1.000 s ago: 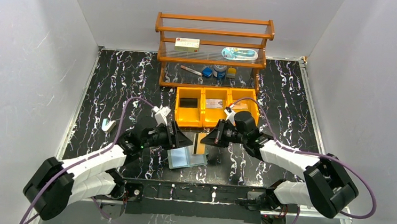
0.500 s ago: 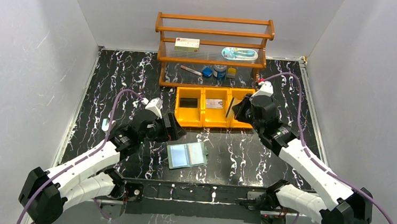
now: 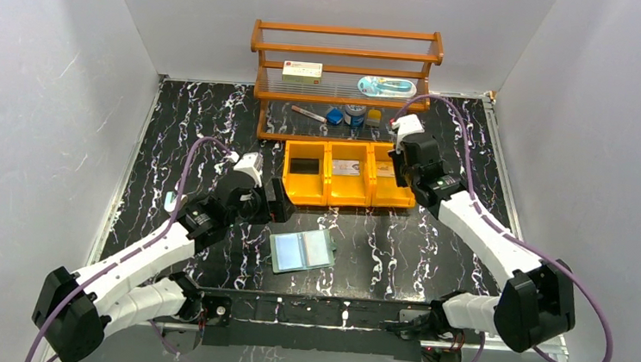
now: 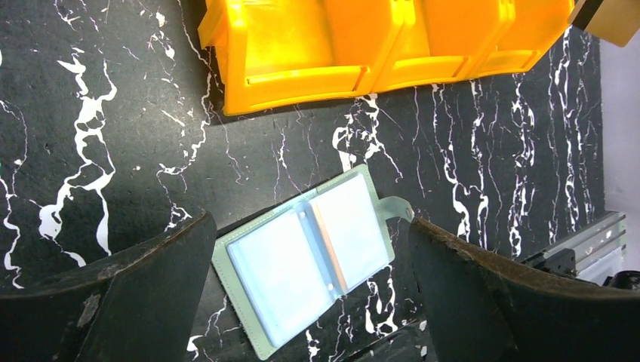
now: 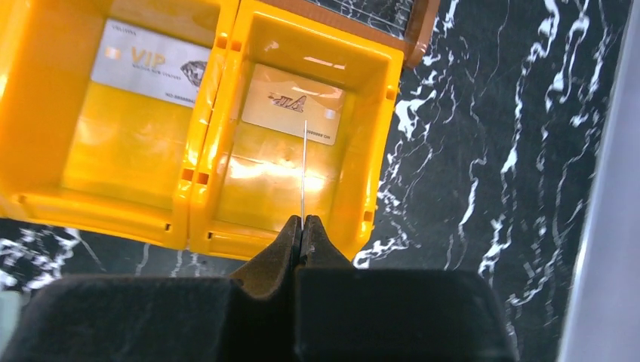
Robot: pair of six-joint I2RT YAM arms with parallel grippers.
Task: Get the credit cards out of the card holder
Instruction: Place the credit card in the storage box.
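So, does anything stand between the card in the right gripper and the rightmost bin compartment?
Nothing visible does. The right gripper holds the card edge-on over the open compartment; only another card lies flat at its far end.

Marbled table, open card holder, orange bins, wooden rack

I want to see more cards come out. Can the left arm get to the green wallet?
Probably yes. The left gripper is open close by the wallet, which lies spread flat on the table with nothing over it. The right gripper is off at the bins.
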